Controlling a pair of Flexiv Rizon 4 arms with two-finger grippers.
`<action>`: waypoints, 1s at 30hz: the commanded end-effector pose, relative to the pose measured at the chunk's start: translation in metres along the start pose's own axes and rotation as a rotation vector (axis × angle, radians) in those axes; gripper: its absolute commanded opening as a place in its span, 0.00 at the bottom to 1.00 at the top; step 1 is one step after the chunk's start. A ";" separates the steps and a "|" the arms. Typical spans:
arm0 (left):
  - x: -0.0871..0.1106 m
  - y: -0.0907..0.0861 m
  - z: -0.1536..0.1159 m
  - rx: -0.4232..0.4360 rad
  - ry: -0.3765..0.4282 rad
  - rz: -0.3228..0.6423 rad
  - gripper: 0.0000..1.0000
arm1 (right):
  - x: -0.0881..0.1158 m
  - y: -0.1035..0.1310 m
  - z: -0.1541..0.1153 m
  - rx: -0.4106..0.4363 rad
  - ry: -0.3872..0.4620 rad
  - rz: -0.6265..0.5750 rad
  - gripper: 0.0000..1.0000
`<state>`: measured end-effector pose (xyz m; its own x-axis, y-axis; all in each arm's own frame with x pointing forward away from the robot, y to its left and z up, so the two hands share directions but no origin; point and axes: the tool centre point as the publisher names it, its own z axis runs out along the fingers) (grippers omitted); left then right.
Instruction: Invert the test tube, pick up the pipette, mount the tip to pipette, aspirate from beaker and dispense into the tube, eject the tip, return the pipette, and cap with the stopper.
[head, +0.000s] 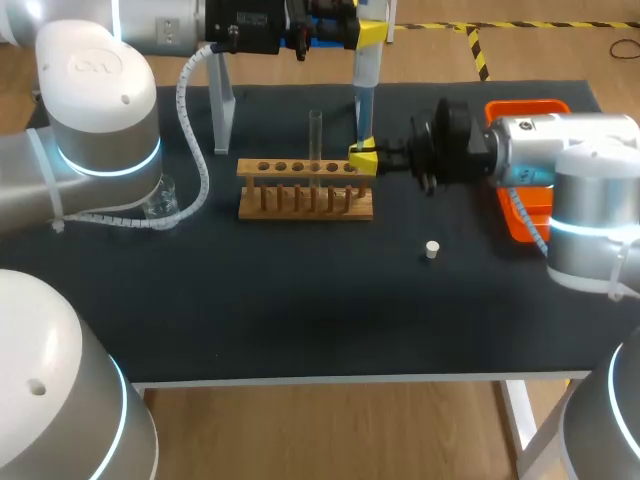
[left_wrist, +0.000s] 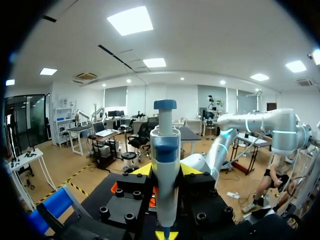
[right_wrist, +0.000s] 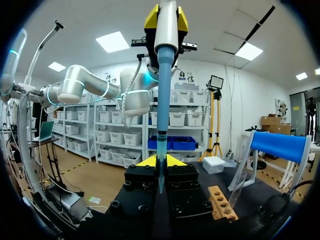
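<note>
The large Chinese characters 自信 can be read on the back wall; a faint grey emblem sits on the left arm's white joint cap (head: 88, 66), well to the left of the wooden test tube rack (head: 305, 190), too dim to make out; the pipette (head: 366, 75), above that rack's right end, shows no scale clear enough to read.

**Plastic, wood and matt cloth at the bench**

The pipette (head: 367, 70), gripped by the left gripper (left_wrist: 166, 170), is smooth, glossy plastic. Its tip (right_wrist: 161, 100), pinched in the right gripper (right_wrist: 160, 161), looks like translucent blue plastic. Just beside the right gripper is a bare wooden rack (head: 305, 190) holding a clear, shiny test tube (head: 316, 130). Under both grippers lies a matt black table cover (head: 300, 300).
</note>
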<state>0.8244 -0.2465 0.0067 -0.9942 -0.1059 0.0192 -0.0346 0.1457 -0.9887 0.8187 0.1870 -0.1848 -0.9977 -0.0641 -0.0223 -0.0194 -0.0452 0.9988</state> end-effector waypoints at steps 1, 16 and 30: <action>0.000 0.008 0.002 -0.004 -0.001 -0.001 0.00 | 0.000 0.017 -0.002 0.003 0.000 -0.007 0.00; 0.000 0.008 0.002 -0.004 -0.001 -0.001 0.00 | -0.003 0.037 -0.005 -0.016 -0.003 -0.044 0.00; 0.000 0.008 0.002 -0.004 -0.001 -0.001 0.00 | 0.005 0.004 -0.016 0.048 0.003 -0.012 1.00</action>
<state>0.8241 -0.2464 -0.0009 -0.9941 -0.1065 0.0207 -0.0369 0.1522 -0.9877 0.8179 0.1787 -0.1792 -0.9972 -0.0668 -0.0343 -0.0346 0.0031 0.9994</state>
